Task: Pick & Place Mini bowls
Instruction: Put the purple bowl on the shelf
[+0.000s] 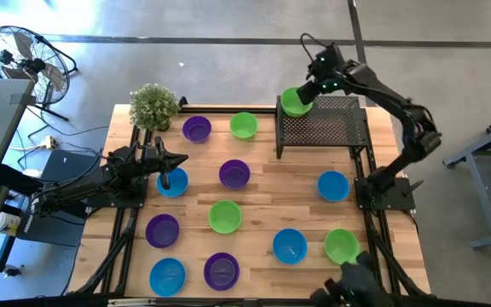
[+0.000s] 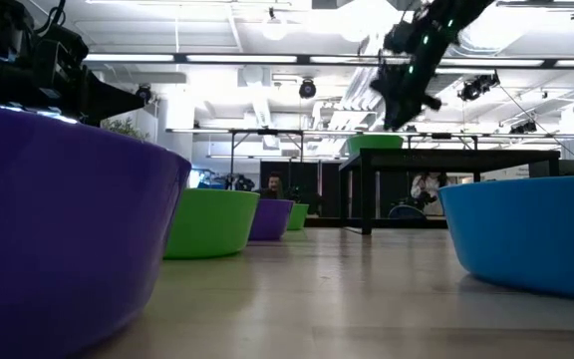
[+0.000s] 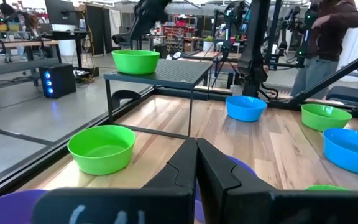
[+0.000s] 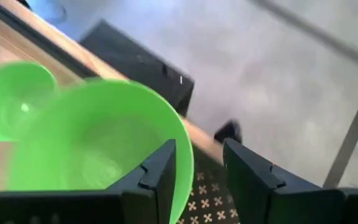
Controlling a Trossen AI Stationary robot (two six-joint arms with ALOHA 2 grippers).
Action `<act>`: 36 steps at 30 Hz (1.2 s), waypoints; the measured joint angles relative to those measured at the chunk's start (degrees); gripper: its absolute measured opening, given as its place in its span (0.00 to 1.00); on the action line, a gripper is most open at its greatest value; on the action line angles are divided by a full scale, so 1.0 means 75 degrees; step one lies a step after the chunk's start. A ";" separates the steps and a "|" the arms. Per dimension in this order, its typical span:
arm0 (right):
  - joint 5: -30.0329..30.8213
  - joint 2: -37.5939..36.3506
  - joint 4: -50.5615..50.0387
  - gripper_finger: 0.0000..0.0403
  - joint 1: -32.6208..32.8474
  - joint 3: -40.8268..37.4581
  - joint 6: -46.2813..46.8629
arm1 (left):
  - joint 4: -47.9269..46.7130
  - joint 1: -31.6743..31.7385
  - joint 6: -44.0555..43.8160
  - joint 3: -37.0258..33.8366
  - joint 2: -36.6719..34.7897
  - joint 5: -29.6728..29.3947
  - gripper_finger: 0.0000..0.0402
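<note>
A green mini bowl [image 1: 294, 102] [image 4: 92, 143] stands on the far left corner of the black mesh rack [image 1: 326, 128]. My right gripper [image 1: 309, 90] [image 4: 201, 155] hangs open just above it, slanting down, with the bowl's rim below its fingers; the low view shows a gap between the gripper [image 2: 404, 105] and the bowl [image 2: 374, 143]. Several more blue, green and purple mini bowls sit base down on the wooden table, such as a green one [image 1: 243, 125] and a blue one [image 1: 332, 185]. My left gripper [image 1: 180, 159] [image 3: 196, 155] waits shut and level at the table's left, holding nothing.
A small leafy potted plant [image 1: 153, 105] stands at the far left corner. The rack stands on thin legs [image 3: 190, 118] above the table's far right part. A blue bowl [image 1: 171, 182] lies just under my left gripper. People stand in the room beyond the table [image 3: 328, 37].
</note>
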 joint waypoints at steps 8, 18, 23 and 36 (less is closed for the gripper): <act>-0.1002 -0.1859 0.1425 0.09 0.0722 -0.1493 -0.0771 | -0.0014 0.0001 -0.0035 0.0000 0.0002 0.0111 0.00; -0.1251 -0.4253 0.6172 0.01 0.2410 -0.5847 -0.0443 | -0.0163 -0.0001 -0.0382 0.0001 0.0005 0.0147 0.00; -0.1239 -0.4740 0.8038 0.01 0.3120 -0.7197 -0.0413 | -0.0198 0.0002 -0.0382 0.0001 0.0005 -0.0124 0.00; -0.1065 -0.4908 0.8960 0.00 0.3946 -0.7860 -0.0674 | -0.0217 0.0002 -0.0784 0.0085 0.0648 -0.0256 0.00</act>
